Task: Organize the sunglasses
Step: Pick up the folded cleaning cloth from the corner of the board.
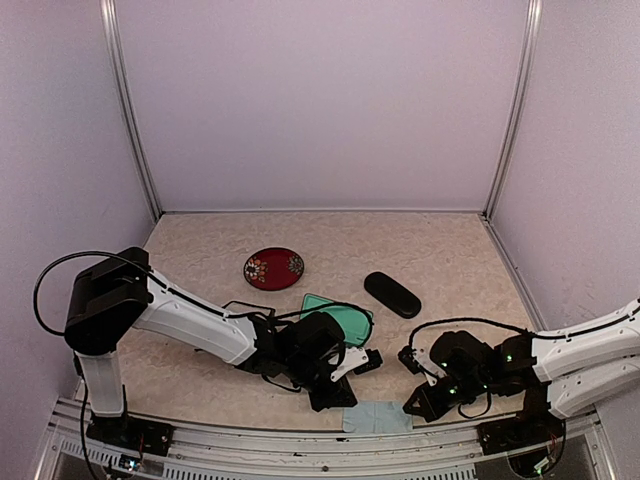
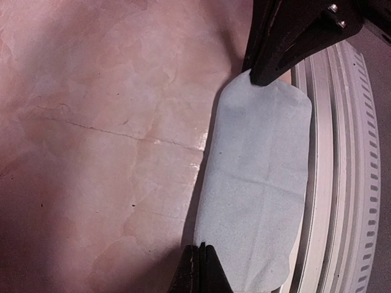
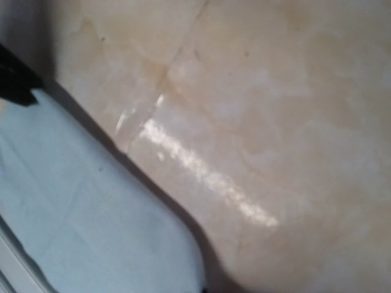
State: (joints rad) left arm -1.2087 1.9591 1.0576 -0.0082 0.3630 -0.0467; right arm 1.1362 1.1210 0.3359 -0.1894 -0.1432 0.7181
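The step in hand seems to be readying the blue-grey cloth (image 2: 256,183). The left pincer (image 2: 198,262) and right pincer (image 2: 264,72), both closed, sit at its opposite ends. Next, they probably must pull it open.

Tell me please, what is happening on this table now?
Both arms reach to the blue-grey cloth at the near edge of the table. The left hand is closed at one end of it, the right hand closed at the other end. Whether they really pinch it, I cannot tell.
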